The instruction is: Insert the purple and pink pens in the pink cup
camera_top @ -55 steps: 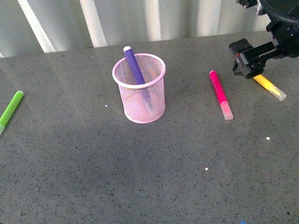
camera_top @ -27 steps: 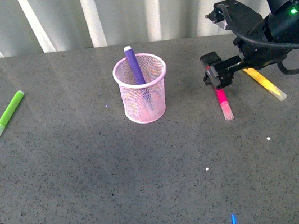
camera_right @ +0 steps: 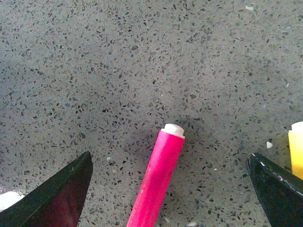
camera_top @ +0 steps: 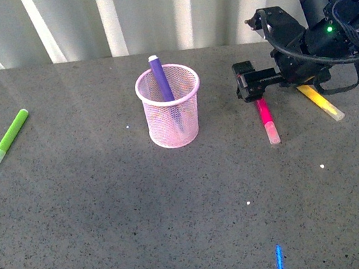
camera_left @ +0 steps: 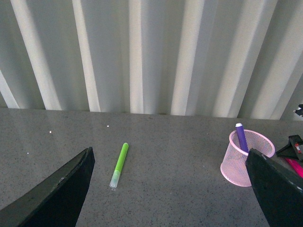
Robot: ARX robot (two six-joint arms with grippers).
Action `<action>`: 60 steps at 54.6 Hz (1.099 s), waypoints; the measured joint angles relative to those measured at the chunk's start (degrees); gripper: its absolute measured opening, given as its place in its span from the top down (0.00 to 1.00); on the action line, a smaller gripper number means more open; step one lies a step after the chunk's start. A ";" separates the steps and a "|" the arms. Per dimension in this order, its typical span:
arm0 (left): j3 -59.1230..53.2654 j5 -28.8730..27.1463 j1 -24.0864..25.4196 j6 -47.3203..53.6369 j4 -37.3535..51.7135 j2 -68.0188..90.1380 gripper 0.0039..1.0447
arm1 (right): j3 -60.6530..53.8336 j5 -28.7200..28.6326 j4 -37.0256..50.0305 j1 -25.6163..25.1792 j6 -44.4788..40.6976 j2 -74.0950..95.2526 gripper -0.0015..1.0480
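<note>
The pink mesh cup [camera_top: 170, 107] stands mid-table with the purple pen [camera_top: 160, 77] upright inside it; both also show in the left wrist view, cup [camera_left: 246, 158] and purple pen [camera_left: 242, 137]. The pink pen [camera_top: 266, 117] lies flat on the table right of the cup, clear cap toward me. My right gripper [camera_top: 248, 83] is open directly over the pen's far end; in the right wrist view the pink pen [camera_right: 157, 184] lies between the spread fingers. My left gripper [camera_left: 175, 189] is open and empty; its arm does not show in the front view.
A lime-green marker [camera_top: 7, 140] lies at the far left, also in the left wrist view [camera_left: 119, 165]. A yellow marker [camera_top: 321, 103] lies just right of the pink pen, its end visible in the right wrist view [camera_right: 296, 151]. A corrugated wall backs the table.
My right arm has moved left, from over the yellow marker to over the pink pen's far end. The pens and cup have not moved.
</note>
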 joint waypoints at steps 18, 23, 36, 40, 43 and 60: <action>0.00 0.00 0.00 0.00 0.00 0.02 0.06 | 0.00 1.44 1.95 0.28 1.60 1.42 0.19; 0.00 0.00 0.00 0.00 0.00 0.00 0.06 | -0.04 2.01 2.43 0.09 1.79 1.53 0.31; 0.00 0.00 0.00 0.00 0.00 0.00 0.06 | -0.17 2.62 2.32 -1.46 3.15 1.57 0.78; 0.00 0.00 0.00 0.00 0.00 0.02 0.06 | -0.42 2.56 2.49 -1.81 3.19 1.55 0.88; 0.00 0.02 0.00 -0.02 0.00 0.00 0.06 | -0.70 2.60 3.02 -1.97 3.41 1.49 0.89; 0.00 0.02 0.00 0.00 0.00 0.00 0.06 | -10.25 2.60 22.95 -1.97 6.03 -4.00 0.89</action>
